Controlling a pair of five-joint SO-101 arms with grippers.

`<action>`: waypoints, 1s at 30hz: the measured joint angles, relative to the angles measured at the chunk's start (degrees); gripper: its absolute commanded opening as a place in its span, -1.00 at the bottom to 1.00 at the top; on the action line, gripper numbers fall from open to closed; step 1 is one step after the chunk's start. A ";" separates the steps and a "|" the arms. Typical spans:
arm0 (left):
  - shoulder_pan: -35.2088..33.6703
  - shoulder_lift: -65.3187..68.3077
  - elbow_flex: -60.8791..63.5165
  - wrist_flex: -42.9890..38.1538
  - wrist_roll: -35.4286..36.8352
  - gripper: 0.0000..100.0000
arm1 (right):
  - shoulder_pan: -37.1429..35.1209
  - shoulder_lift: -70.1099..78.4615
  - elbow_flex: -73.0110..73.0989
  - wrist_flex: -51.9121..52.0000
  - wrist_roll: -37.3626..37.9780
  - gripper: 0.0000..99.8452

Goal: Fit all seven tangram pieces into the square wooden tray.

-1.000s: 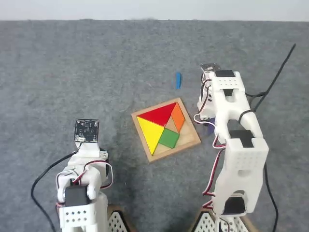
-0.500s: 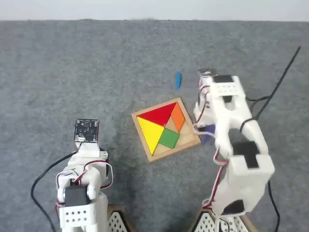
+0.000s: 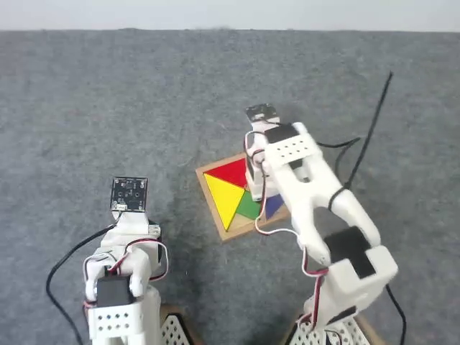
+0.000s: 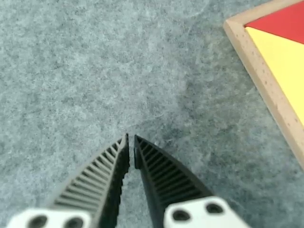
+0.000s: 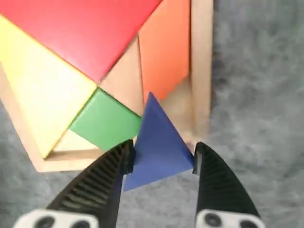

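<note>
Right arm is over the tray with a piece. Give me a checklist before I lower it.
1. Grip: ok. The right tool is shut on the blue triangle, one finger on each side.
2. Free space: ok. Bare wood shows in the tray corner beside the orange piece.
3. Alignment: not ok. The triangle's wide end hangs over the tray's rim.
4. Height above the tray: cannot tell.
5. Other arm: ok. The left tool is shut over the carpet, apart from the tray.
</note>
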 measured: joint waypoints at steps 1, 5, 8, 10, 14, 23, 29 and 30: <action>0.00 0.00 0.00 0.00 0.00 -0.96 | -0.53 1.14 -0.53 0.00 -1.32 -0.72; 0.00 0.00 0.00 0.00 0.00 -0.96 | -2.20 4.48 -3.08 0.00 -5.63 -0.72; 0.00 0.00 0.00 0.00 0.00 -0.96 | -1.93 5.63 -4.40 0.00 -6.77 -0.72; 0.00 0.00 0.00 0.00 0.00 -0.96 | -1.76 5.71 -4.40 0.00 -7.03 -0.71; 0.00 0.00 0.00 0.00 0.00 -0.96 | -2.20 5.71 -4.40 0.00 -7.03 -0.59; 0.00 0.00 0.00 0.00 0.00 -0.96 | -2.11 5.71 -4.40 1.32 -6.77 -0.46; 0.00 0.00 0.00 0.00 0.00 -0.96 | -2.11 5.71 -4.40 1.23 -6.59 -0.50; 0.00 0.00 0.00 0.00 0.00 -0.96 | -2.11 5.71 -4.40 0.88 -6.51 -0.53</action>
